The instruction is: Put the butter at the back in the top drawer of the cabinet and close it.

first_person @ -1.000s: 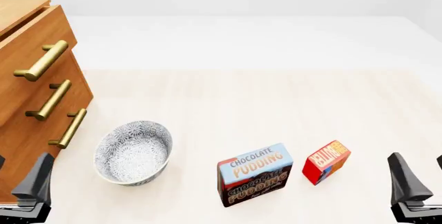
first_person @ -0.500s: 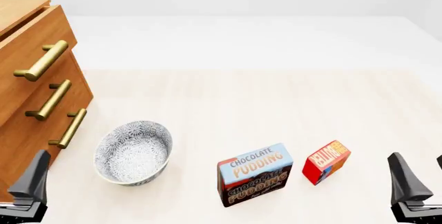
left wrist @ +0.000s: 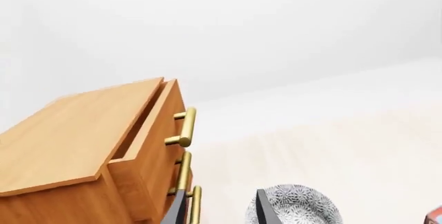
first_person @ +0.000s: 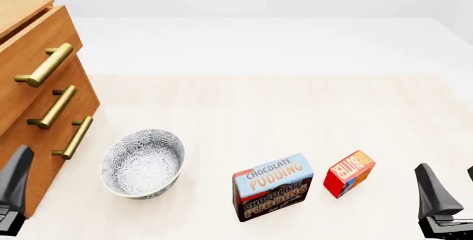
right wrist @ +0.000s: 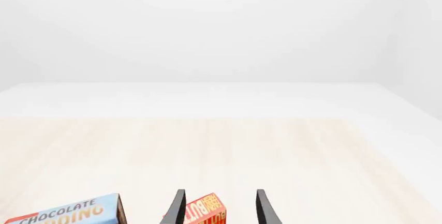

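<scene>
Item: butter [first_person: 349,180], a small red box with orange-yellow lettering, standing on the table [first_person: 296,101] just ahead of and inboard of the right gripper [right wrist: 218,211]; in the right wrist view it sits between the two dark fingers' line of sight, slightly toward one finger, not yet enclosed. Its long axis runs tilted, slanting up and away across the table rather than square to the fingers. Right gripper: fingers spread apart, holding nothing. Left gripper [left wrist: 219,208]: fingers likewise parted and empty, hanging low beside the cabinet [first_person: 33,85], with the bowl [first_person: 143,162] just off to its inner side. Top drawer [left wrist: 155,131]: pulled slightly proud of the cabinet top, a dark gap showing behind its front; brass handle [first_person: 44,65] lies ahead of and above the left gripper. Pudding box [first_person: 272,186]: stands just beside the butter, on the side away from the right gripper, the two apart but near. Judgement: the right arm is plainly the nearer to the butter, the left the nearer to the drawer handle; the grasp turns on the butter lying forward and inward of the right fingers, with some wrist turn likely needed to meet its slant, and care taken not to nudge the pudding box.
</scene>
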Available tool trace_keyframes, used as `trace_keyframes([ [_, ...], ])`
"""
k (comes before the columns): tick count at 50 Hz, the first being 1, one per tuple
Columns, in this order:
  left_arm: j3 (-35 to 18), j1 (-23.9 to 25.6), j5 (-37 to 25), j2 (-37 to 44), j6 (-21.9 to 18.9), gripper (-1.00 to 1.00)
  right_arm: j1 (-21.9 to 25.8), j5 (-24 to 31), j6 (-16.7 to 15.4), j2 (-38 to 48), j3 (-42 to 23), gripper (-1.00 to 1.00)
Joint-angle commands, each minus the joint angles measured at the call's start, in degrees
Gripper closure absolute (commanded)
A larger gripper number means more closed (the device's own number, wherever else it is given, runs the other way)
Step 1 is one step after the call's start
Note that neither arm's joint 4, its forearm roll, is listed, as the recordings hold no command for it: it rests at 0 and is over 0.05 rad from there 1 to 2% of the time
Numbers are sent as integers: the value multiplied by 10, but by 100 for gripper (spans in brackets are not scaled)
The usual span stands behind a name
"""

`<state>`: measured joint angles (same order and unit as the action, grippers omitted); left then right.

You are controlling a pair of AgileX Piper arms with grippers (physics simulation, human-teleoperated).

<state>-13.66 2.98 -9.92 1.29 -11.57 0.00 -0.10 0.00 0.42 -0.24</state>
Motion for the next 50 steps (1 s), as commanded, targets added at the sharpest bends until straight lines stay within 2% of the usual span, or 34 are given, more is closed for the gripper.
trace_keyframes([
  [1, -35, 18, -7, 30, -42, -100, 0, 0, 0, 0, 0, -100],
  [9, -49, 26, 1, 66, -81, -100, 0, 0, 0, 0, 0, -100],
  [16, -60, 42, 12, 104, -148, -100, 0, 0, 0, 0, 0, -100],
  [20, -80, 37, 4, 117, -152, -100, 0, 0, 0, 0, 0, -100],
  [22, -79, 43, 8, 121, -181, -100, 0, 0, 0, 0, 0, -100],
  [29, -93, 55, 16, 154, -227, -100, 0, 0, 0, 0, 0, -100],
  [41, -108, 47, 20, 189, -292, -100, 0, 0, 0, 0, 0, -100],
  [50, -105, 43, 26, 212, -358, -100, 0, 0, 0, 0, 0, -100],
])
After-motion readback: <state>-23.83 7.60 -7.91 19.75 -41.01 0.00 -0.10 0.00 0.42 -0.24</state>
